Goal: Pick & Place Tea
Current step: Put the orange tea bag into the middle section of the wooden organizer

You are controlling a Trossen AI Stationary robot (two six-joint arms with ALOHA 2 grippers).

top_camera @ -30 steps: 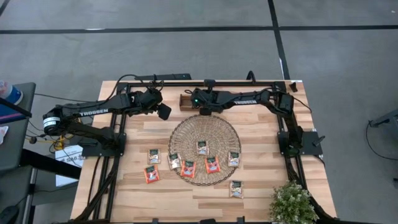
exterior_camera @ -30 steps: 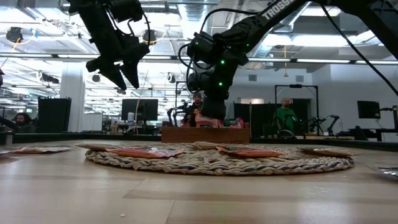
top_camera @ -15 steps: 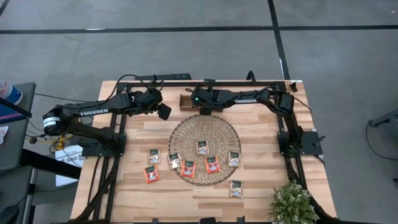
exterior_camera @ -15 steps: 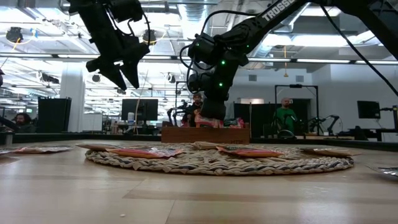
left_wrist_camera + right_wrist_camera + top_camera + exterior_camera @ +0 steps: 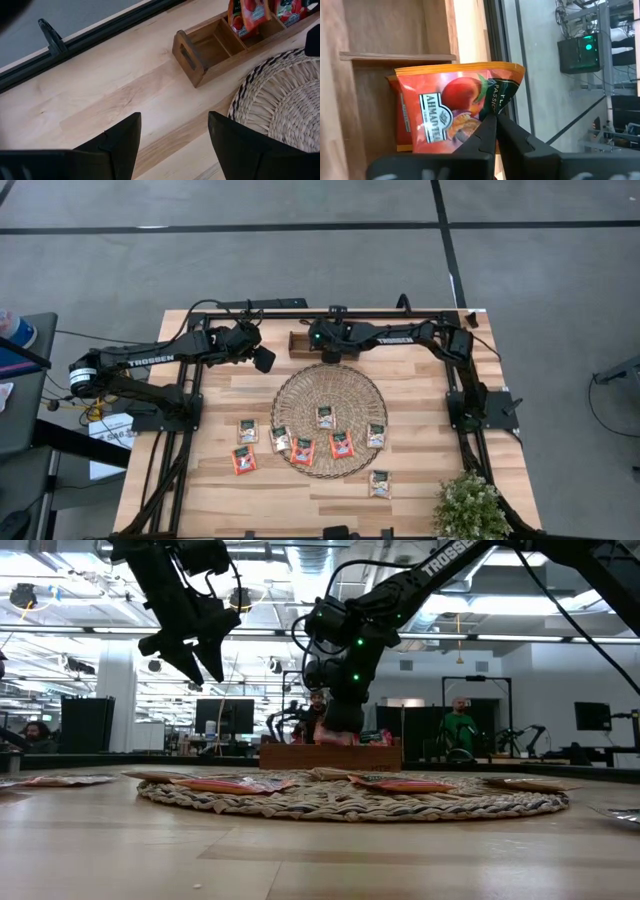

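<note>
Several tea sachets, red, orange and pale, lie flat on the round woven mat (image 5: 330, 395) and on the bare table beside it (image 5: 244, 461). The brown wooden tray (image 5: 299, 343) stands at the far edge, with sachets (image 5: 243, 15) upright in its compartments. My right gripper (image 5: 492, 122) is over the tray, shut on an orange-red sachet (image 5: 445, 112) that has a dark green patch. Another sachet (image 5: 401, 125) stands right behind it. My left gripper (image 5: 172, 127) hangs open above the table's far left, left of the mat, with nothing between its fingers. My right gripper pinches the sachet between its two fingertips at one edge, by the dark green patch (image 5: 496, 102). The fingers slant down from the table's right side. The sachet stands upright in a tray compartment; whether its lower edge rests on the tray floor cannot be seen.
A potted plant (image 5: 470, 505) stands at the near right corner. A black frame (image 5: 190, 430) runs along the table's left, right and far edges. Bare wood shows between the mat and the tray. People (image 5: 460, 730) stand in the room beyond.
</note>
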